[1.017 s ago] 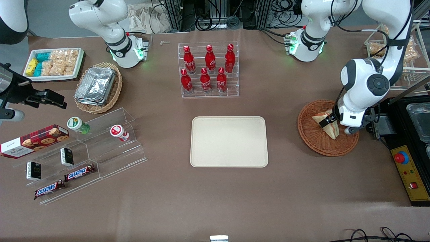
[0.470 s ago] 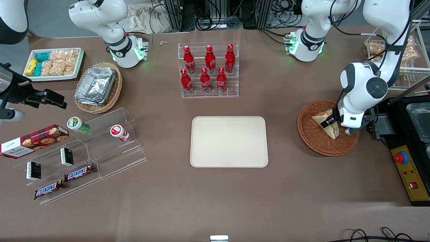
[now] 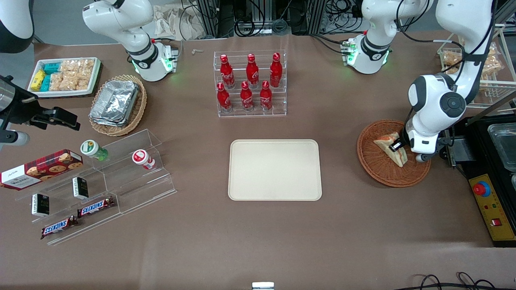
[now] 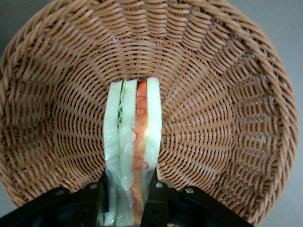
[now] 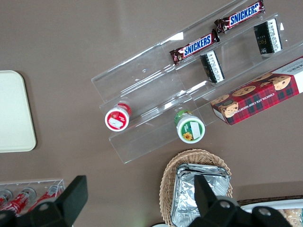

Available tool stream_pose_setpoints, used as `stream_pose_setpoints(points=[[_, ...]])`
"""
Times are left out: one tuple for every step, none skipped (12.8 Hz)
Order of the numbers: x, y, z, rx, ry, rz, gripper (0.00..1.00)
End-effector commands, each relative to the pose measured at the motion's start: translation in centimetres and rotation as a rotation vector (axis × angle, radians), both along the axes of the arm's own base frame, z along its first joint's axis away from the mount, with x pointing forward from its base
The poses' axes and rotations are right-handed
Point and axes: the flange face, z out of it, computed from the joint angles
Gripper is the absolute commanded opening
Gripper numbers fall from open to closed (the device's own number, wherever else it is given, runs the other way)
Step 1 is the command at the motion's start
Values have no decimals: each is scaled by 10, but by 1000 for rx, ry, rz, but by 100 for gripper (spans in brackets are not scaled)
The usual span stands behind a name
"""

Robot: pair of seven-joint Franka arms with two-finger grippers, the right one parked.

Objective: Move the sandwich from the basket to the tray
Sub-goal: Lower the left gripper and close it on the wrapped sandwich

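The sandwich (image 3: 389,147), a wedge of pale bread with red and orange filling, stands on edge in the round reddish-brown wicker basket (image 3: 373,169) toward the working arm's end of the table. The left gripper (image 3: 397,146) is down in the basket, shut on the sandwich. In the left wrist view the sandwich (image 4: 132,142) sits between the two black fingers (image 4: 158,201), pressed on both sides, over the basket weave (image 4: 218,118); the gripper (image 4: 125,201) holds its near end. The cream-beige tray (image 3: 275,169) lies in the table's middle, nothing on it.
A clear rack of red bottles (image 3: 250,84) stands farther from the front camera than the tray. A tan basket of foil containers (image 3: 118,104), a white snack tray (image 3: 63,76) and clear shelves of snacks (image 3: 92,189) lie toward the parked arm's end. A black box (image 3: 494,173) sits beside the basket.
The gripper has closed on the sandwich and the arm has shifted slightly; the sandwich is still in the basket.
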Motion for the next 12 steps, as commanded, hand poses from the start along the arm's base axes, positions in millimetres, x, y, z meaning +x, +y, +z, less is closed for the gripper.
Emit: stream_pose_setpoints(points=[[4, -3, 27, 11, -75, 34, 0], [7, -2, 38, 13, -98, 37, 0], [9, -2, 51, 16, -121, 31, 0], [11, -2, 58, 18, -131, 30, 0], [17, -1, 70, 20, -129, 29, 0], [27, -1, 84, 23, -98, 25, 0], [38, -2, 102, 27, -57, 8, 0], [49, -2, 123, 30, -10, -21, 0], [60, -2, 141, 28, 40, -63, 0], [68, -2, 158, 24, 74, -105, 0], [73, -6, 174, 16, 87, -149, 0], [77, -12, 193, 11, 86, -189, 0]])
